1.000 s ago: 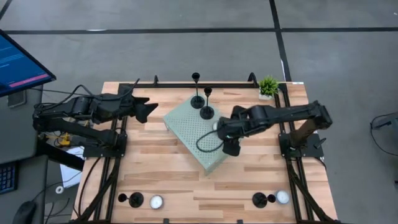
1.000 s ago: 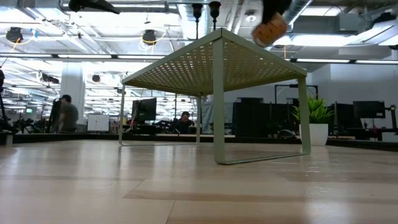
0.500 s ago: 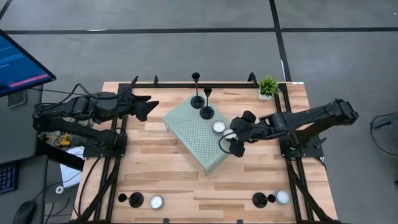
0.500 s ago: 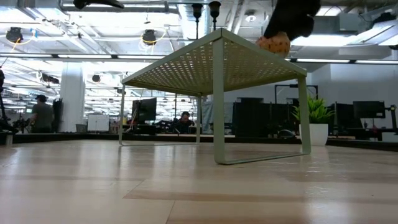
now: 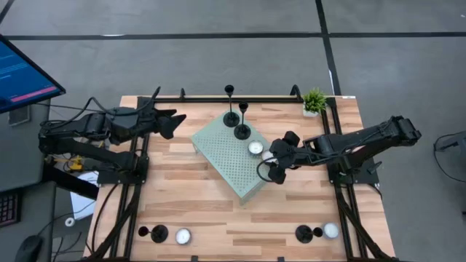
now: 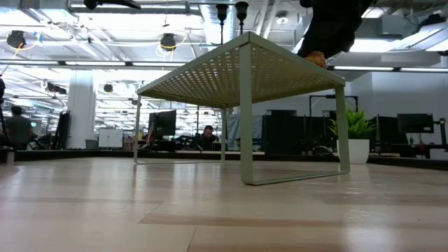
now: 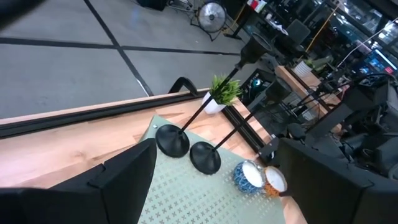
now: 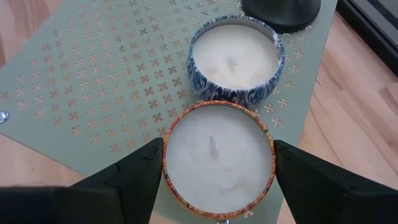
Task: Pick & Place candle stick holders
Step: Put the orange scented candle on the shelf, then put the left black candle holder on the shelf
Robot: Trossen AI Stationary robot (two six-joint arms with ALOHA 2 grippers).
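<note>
Two black candle stick holders (image 5: 231, 116) (image 5: 242, 131) stand on their disc bases at the far end of a green perforated stand (image 5: 222, 156), next to a blue-patterned candle tin (image 8: 236, 59). Two more holders (image 5: 159, 233) (image 5: 304, 233) stand on the table near its near edge. My right gripper (image 5: 271, 161) is at the stand's right corner, shut on an orange-rimmed candle tin (image 8: 217, 158). My left gripper (image 5: 171, 124) hovers open and empty over the table's far left, left of the stand. My right gripper pinches the orange-rimmed candle tin by two opposite sides of its round wall (image 8: 166, 163), one finger (image 8: 134, 177) on each side. The tin is upright, wick up, at the stand's corner beside the blue tin. In the low view its bottom (image 6: 316, 59) is level with the stand's top.
A small green potted plant (image 5: 314, 100) stands at the far right corner. White tealights (image 5: 182, 236) (image 5: 331, 231) lie beside the two near holders. Bare wood lies between the stand and the table's near edge (image 5: 240, 256).
My right gripper has gone down with the orange-rimmed candle tin and a little toward the table's right edge. The tin has dropped from well above the stand to the level of its top at the right corner, beside the blue tin.
</note>
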